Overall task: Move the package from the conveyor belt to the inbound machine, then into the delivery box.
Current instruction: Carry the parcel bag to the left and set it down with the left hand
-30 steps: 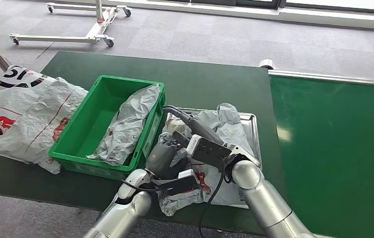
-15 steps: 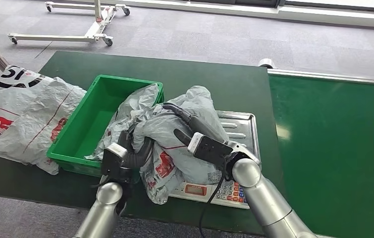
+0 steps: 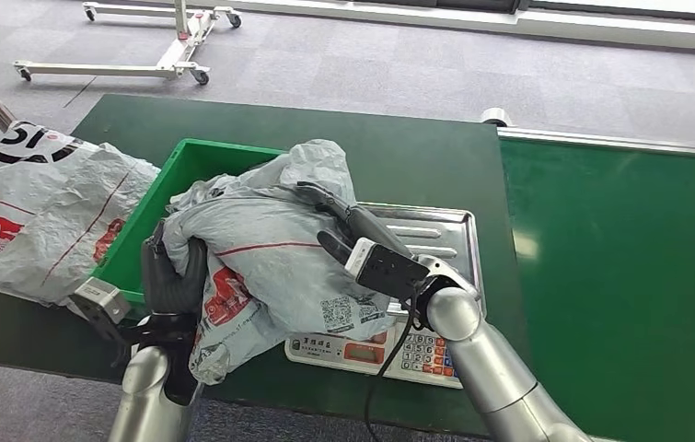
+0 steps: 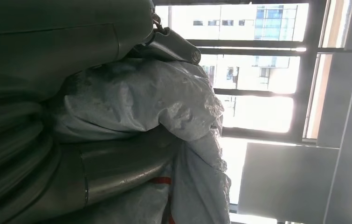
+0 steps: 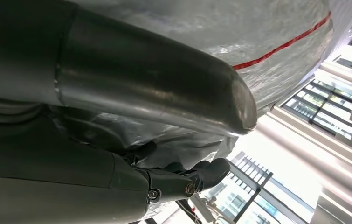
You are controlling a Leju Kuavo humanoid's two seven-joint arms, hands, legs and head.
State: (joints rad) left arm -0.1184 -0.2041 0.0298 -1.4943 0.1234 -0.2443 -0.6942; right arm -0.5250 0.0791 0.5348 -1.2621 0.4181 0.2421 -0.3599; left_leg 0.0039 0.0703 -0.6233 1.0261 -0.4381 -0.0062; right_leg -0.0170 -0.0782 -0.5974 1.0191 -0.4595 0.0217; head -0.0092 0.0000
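Note:
A crumpled grey plastic package (image 3: 270,249) with red print and a QR label hangs in the air between my two hands. It is partly over the green delivery box (image 3: 155,207) and partly over the weighing scale (image 3: 440,230), the inbound machine. My left hand (image 3: 173,276) grips its left underside at the box's near wall. From the scale side my right hand (image 3: 348,226) rests against the package's right flank. Up close, the left wrist view shows the package (image 4: 164,102) against my left thumb (image 4: 118,163). In the right wrist view the package (image 5: 239,37) lies between thumb (image 5: 164,93) and dark fingers (image 5: 183,179). The box's inside is mostly hidden.
Large white printed bags (image 3: 40,212) lie on the dark green table (image 3: 399,157) left of the box. The conveyor belt (image 3: 619,258) runs along the right side. A white wheeled frame (image 3: 168,55) stands on the floor beyond the table.
My left hand has lifted the package off the scale and carried it left, over the green box's right side. The scale's keypad and part of its metal tray are now uncovered.

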